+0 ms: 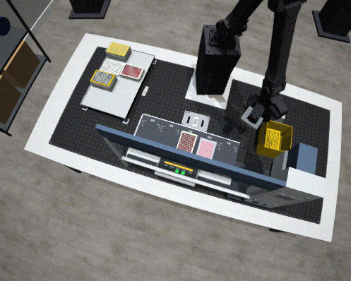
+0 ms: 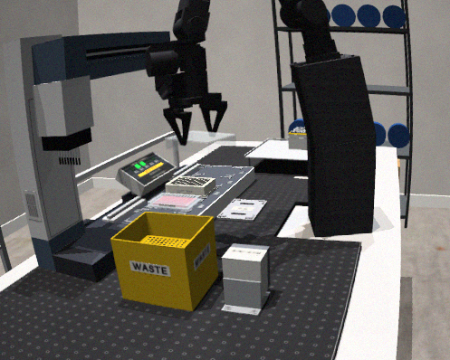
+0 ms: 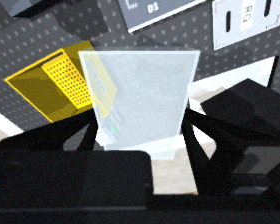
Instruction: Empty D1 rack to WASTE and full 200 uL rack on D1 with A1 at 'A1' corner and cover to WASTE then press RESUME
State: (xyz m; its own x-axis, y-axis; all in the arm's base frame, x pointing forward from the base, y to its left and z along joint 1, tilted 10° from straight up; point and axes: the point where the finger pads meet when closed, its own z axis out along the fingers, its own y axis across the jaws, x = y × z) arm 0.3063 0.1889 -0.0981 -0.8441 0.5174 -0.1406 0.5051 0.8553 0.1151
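Wrist view shows my end effector (image 3: pixel 141 127) clamped on a clear tip-rack cover (image 3: pixel 140 95), one dark finger (image 3: pixel 76 131) on each side of it, the cover standing wide between them. Past its left edge lies the yellow WASTE bin (image 3: pixel 28 87), with a yellow perforated tip rack (image 3: pixel 71 80) lying inside. In the top view, I hang well above the bench (image 1: pixel 58 106), my end effector (image 1: pixel 261 113) just beside the near corner of the bin (image 1: pixel 287 130), the cover (image 1: pixel 251 118) not yet over the opening. Deck position D1 (image 3: pixel 153 10) is visible as a grey plate marked D1; I cannot tell what sits on it. The RG nest (image 3: pixel 246 17) lies to its right. On the deck, two plates (image 1: pixel 186 142) (image 1: pixel 206 148) sit side by side.
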